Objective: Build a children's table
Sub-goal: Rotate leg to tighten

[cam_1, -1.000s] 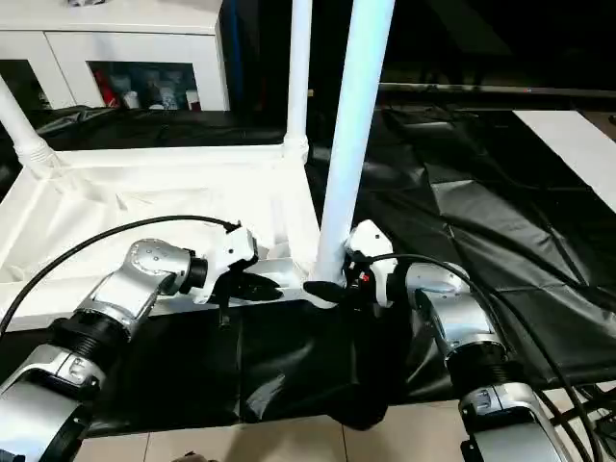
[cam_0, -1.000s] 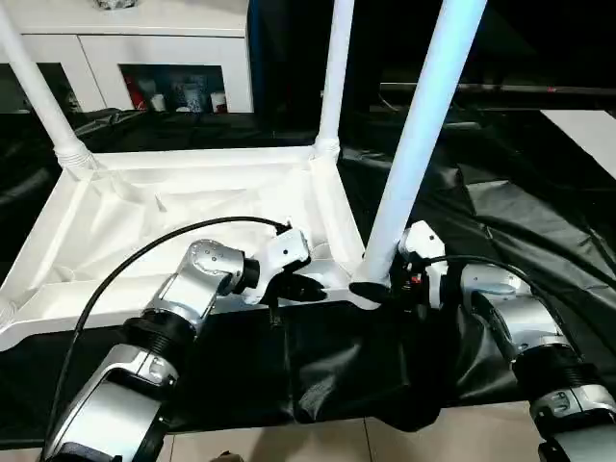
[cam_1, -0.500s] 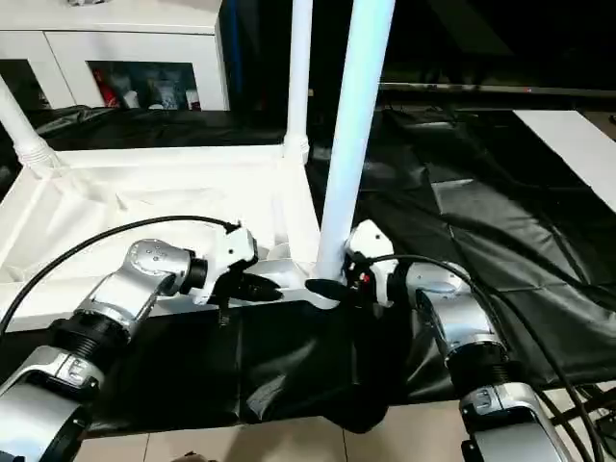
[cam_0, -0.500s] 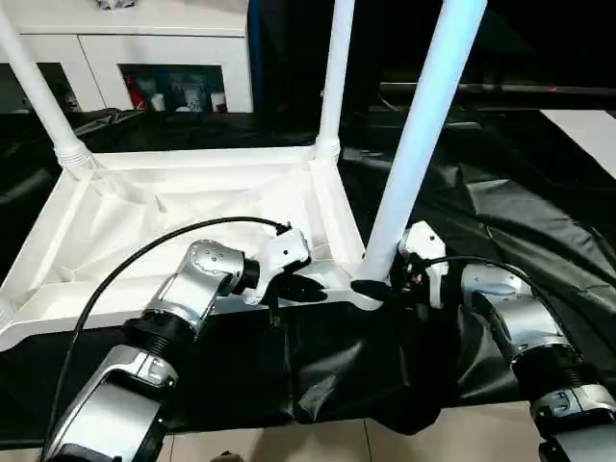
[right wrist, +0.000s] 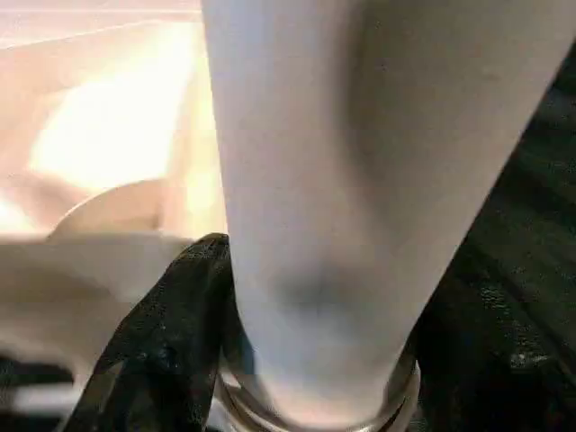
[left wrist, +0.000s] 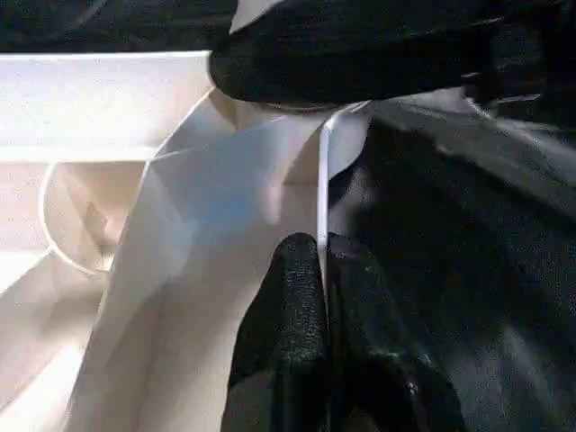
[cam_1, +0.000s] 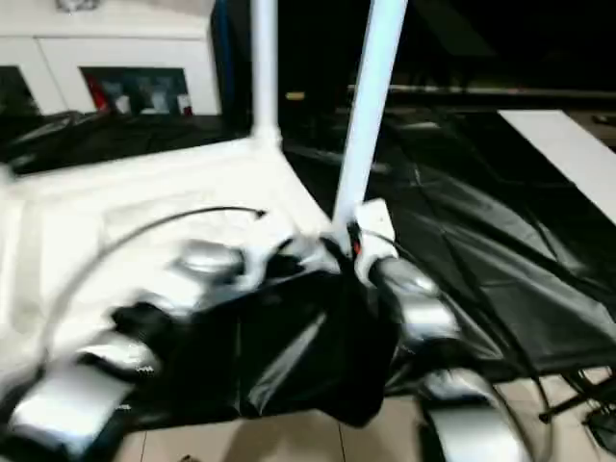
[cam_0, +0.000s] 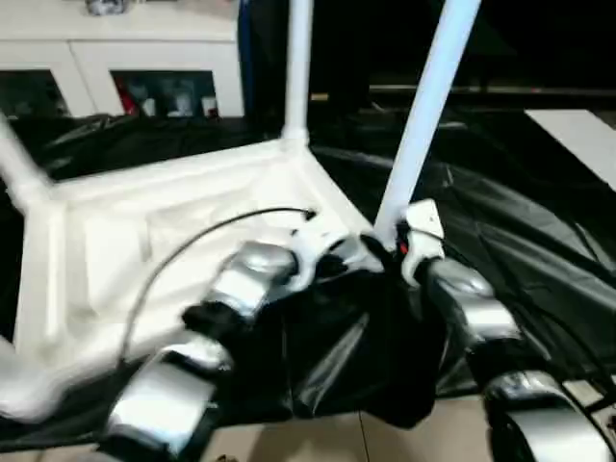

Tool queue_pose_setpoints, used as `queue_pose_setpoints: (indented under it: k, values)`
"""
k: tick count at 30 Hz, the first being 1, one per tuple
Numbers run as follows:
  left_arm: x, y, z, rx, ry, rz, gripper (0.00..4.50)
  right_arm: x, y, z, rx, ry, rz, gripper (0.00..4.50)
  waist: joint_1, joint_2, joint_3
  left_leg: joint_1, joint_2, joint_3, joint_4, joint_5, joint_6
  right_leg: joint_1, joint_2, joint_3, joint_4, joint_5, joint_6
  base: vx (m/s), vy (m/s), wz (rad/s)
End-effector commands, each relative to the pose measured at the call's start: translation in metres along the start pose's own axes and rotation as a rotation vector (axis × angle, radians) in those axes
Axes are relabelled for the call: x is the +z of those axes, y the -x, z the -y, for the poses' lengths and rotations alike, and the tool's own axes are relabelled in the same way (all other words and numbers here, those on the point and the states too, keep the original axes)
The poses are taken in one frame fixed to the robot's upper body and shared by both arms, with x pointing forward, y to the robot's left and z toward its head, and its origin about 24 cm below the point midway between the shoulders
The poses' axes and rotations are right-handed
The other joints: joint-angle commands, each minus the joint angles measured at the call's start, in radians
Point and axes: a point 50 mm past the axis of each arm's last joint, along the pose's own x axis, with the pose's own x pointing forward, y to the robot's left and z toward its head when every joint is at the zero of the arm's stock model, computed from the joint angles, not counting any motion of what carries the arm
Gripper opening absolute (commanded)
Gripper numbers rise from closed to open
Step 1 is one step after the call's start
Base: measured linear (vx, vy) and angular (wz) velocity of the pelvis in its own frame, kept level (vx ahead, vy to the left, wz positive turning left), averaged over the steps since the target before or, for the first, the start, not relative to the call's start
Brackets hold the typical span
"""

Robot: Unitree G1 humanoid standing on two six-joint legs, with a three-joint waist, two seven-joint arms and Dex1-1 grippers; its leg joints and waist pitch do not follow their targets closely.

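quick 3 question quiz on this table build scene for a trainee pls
1. True or false: the left gripper is pinched shut on the tabletop rim.
2. What does the right gripper hold? A) a cable B) the near-corner leg at its base C) the black cloth
3. How many legs stand upright from the tabletop in the head views?

Key: 1 true; 2 B; 3 three in view: near-corner leg, far leg, left leg.

The tabletop (cam_0: 183,221) lies upside down on the bench (cam_0: 539,241) — legs (cam_0: 423,115) rise at twelve and one o'clock, a cabinet (cam_0: 135,67) behind.
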Motion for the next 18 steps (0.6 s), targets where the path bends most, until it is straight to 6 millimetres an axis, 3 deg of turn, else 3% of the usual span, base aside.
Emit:
queue_pose_setpoints:
  k: [1,3,6,8,12,18]
  values:
    - [0.003,-0.010,0.013,-0.011,0.003,0.015,0.00,-0.019,-0.006,-0.029,0.076,-0.008,-0.088,2.52,-0.001,-0.013,-0.053,0.013,0.021,-0.015,-0.065,-0.286,0.035,0.034,-0.055,0.038,-0.089,-0.431,-0.137,0.000,0.000,0.00]
    - [0.003,-0.011,0.013,-0.008,-0.021,0.013,0.00,-0.015,-0.008,-0.033,0.086,0.004,-0.068,3.08,-0.002,-0.014,-0.052,0.010,0.020,-0.016,-0.066,-0.291,0.042,0.033,-0.055,0.036,-0.091,-0.440,-0.132,0.000,0.000,0.00]
    - [0.003,-0.006,0.006,-0.004,-0.032,0.023,0.00,-0.008,-0.009,-0.031,0.105,-0.001,-0.034,3.24,-0.003,-0.012,-0.050,0.013,0.021,-0.018,-0.067,-0.317,0.041,0.030,-0.056,0.035,-0.097,-0.477,-0.120,0.000,0.000,0.00]
    - [0.002,-0.003,0.002,-0.003,-0.047,0.027,0.00,-0.005,-0.010,-0.028,0.110,0.007,-0.026,3.63,-0.004,-0.014,-0.051,0.012,0.021,-0.019,-0.068,-0.322,0.040,0.030,-0.056,0.034,-0.095,-0.478,-0.119,0.000,0.000,0.00]
    - [-0.002,0.006,-0.006,-0.037,-0.069,0.034,0.00,0.007,-0.008,-0.020,0.161,0.024,0.023,3.70,-0.005,-0.013,-0.053,0.008,0.022,-0.018,-0.068,-0.306,0.047,0.034,-0.058,0.035,-0.090,-0.439,-0.132,0.000,0.000,0.00]
    - [-0.015,0.026,-0.017,-0.139,-0.103,0.038,0.00,0.013,0.009,-0.010,0.434,0.117,0.030,3.70,0.003,-0.014,-0.055,0.004,0.027,-0.016,-0.065,-0.248,0.077,0.043,-0.057,0.037,-0.078,-0.338,-0.166,0.000,0.000,0.00]
